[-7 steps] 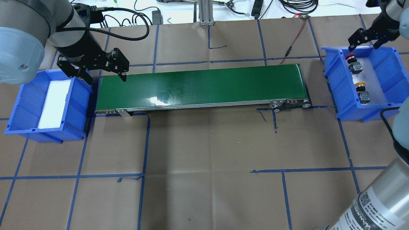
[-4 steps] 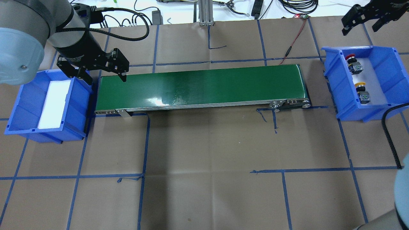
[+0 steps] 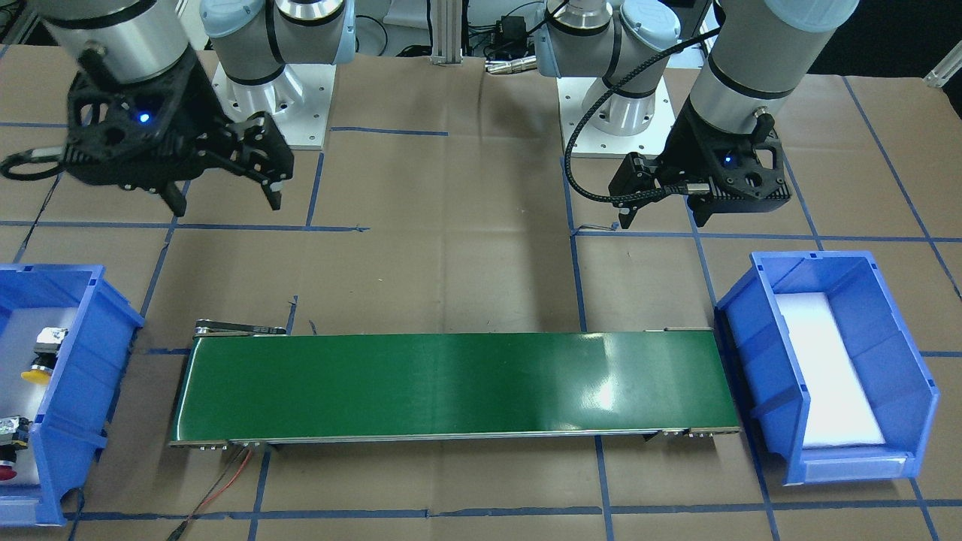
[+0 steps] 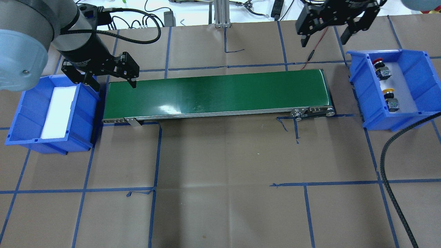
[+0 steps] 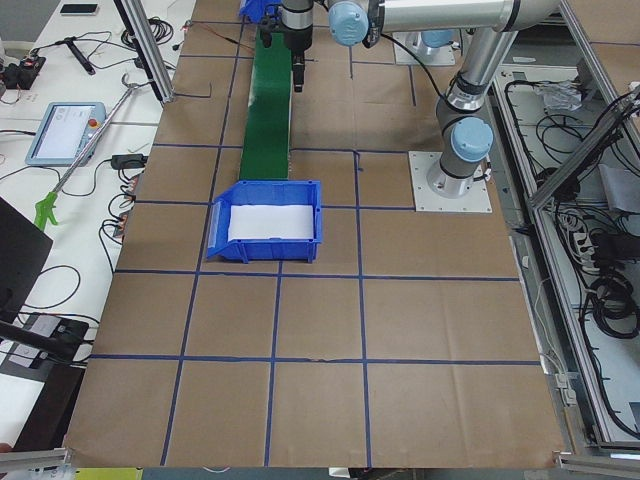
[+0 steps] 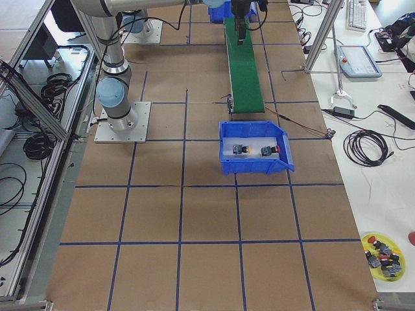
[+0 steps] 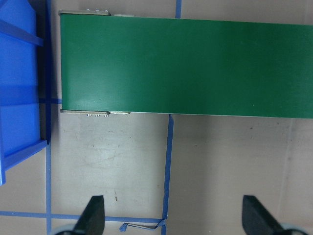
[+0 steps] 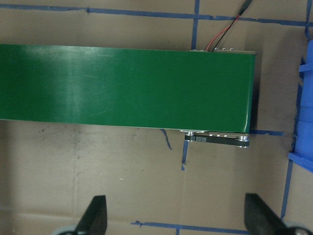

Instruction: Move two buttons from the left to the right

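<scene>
The red-capped button [image 4: 378,62] and the yellow-capped button [image 4: 388,91] lie in the blue right bin [image 4: 413,67]. They also show in the front view, the yellow one [image 3: 35,373] and the red one [image 3: 6,472]. My left gripper [image 4: 113,85] is open and empty, held above the left end of the green conveyor belt [image 4: 217,93]. My right gripper [image 4: 324,42] is open and empty, high up near the belt's right end and left of the right bin. Both wrist views show widely spread fingertips [image 7: 94,215] [image 8: 96,215] with nothing between them.
A blue left bin [image 4: 20,103] with a white foam pad stands at the belt's left end. A red wire [image 4: 318,38] runs from the belt's far right corner. A black cable [image 4: 389,162] hangs at the near right. A yellow dish [image 6: 382,249] with spare parts sits off the table.
My right gripper has moved up and to the left, from over the right bin's far edge to beyond the belt's right end. The left arm and both buttons have not moved.
</scene>
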You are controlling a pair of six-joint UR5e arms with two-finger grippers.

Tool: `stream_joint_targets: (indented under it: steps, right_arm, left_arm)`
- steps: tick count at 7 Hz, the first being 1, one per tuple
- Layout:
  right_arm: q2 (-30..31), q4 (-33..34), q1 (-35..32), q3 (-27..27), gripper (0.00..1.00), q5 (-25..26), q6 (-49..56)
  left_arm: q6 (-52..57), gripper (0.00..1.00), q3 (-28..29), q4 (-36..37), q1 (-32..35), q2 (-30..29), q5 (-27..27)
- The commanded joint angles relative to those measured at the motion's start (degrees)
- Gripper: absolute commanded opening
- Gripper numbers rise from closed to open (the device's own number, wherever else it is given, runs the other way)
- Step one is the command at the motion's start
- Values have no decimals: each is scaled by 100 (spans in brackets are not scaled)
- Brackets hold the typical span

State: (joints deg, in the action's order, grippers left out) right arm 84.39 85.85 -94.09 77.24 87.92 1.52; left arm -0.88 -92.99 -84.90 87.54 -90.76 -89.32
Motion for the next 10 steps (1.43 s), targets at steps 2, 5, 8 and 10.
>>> stream_joint_targets:
  steps: [2,5,8,10]
  right_arm:
    - [279,-491,-189,482,100,5,-37]
    - [832,-464,47,1072,100,14,-90]
    - [860,-473,268,1161,100,-3,-29]
    - [860,-481,259,1153,100,-3,-2]
  left_arm:
    - [0,100,0,0,0,6,2]
    - [0,100,0,0,0,6,-6]
    - [0,100,0,0,0,6,-6]
    - [0,100,0,-26,0,-3,-6]
